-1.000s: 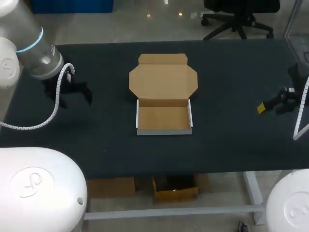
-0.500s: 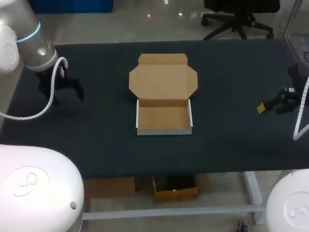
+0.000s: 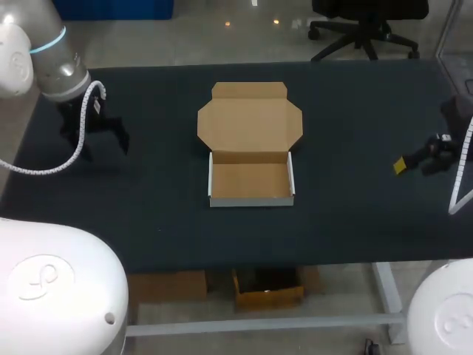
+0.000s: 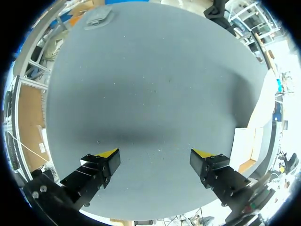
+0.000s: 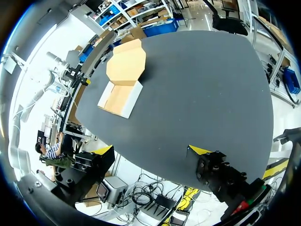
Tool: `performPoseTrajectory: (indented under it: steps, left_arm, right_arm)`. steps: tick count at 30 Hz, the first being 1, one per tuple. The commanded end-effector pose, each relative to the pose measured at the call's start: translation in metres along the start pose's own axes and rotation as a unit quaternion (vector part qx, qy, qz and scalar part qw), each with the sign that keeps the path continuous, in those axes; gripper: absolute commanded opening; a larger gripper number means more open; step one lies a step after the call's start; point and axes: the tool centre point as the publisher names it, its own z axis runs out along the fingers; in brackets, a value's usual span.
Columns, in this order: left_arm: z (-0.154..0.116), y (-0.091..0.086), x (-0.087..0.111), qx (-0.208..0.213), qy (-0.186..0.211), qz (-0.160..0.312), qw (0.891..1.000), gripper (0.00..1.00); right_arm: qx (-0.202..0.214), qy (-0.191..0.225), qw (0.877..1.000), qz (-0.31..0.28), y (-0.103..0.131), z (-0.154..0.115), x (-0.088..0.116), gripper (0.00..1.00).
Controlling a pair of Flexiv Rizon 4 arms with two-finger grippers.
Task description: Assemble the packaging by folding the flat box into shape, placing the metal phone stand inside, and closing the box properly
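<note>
The brown cardboard box (image 3: 250,177) stands folded into a shallow tray with white outer walls at the middle of the black table. Its lid (image 3: 250,120) lies flat and open behind it, and the tray is empty. In the right wrist view the box (image 5: 120,96) lies far ahead of the gripper. My left gripper (image 3: 100,144) hangs open over bare table near the left edge, well left of the box; its yellow tips (image 4: 155,157) stand wide apart with nothing between them. My right gripper (image 3: 406,164) is open near the right edge (image 5: 150,153). The phone stand shows at the top left of the left wrist view.
The black tabletop (image 3: 347,118) is bare on both sides of the box, except for the phone stand at the table's back left corner. Its front edge (image 3: 295,260) runs close below the tray.
My left arm has drawn back to the left and slightly away from the box. The right arm and the box have not moved.
</note>
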Motion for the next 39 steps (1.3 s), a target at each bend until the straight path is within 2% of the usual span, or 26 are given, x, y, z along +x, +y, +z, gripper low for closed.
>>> performPoseTrajectory:
  steps: [1, 9, 16, 19, 39]
  left_arm:
    - [0.0, -0.001, 0.0, -0.002, -0.002, 0.0, 1.0, 1.0]
    - [0.001, 0.001, -0.001, -0.007, 0.001, -0.003, 1.0, 1.0]
    - [0.0, -0.002, -0.021, 0.006, -0.018, -0.018, 1.0, 1.0]
    - [0.001, -0.01, -0.031, 0.004, -0.024, -0.025, 0.999, 1.0]
    - [0.01, -0.05, -0.053, -0.011, -0.041, -0.019, 0.999, 1.0]
  right_arm:
    - [0.002, 0.002, 1.0, 0.0, 0.0, -0.002, 0.0, 1.0]
    - [0.002, 0.002, 1.0, 0.0, 0.0, -0.002, 0.0, 1.0]
    - [0.002, 0.002, 1.0, 0.0, 0.0, -0.002, 0.0, 1.0]
    - [0.002, 0.002, 1.0, 0.0, 0.0, -0.002, 0.0, 1.0]
    - [0.002, 0.002, 1.0, 0.0, 0.0, -0.002, 0.0, 1.0]
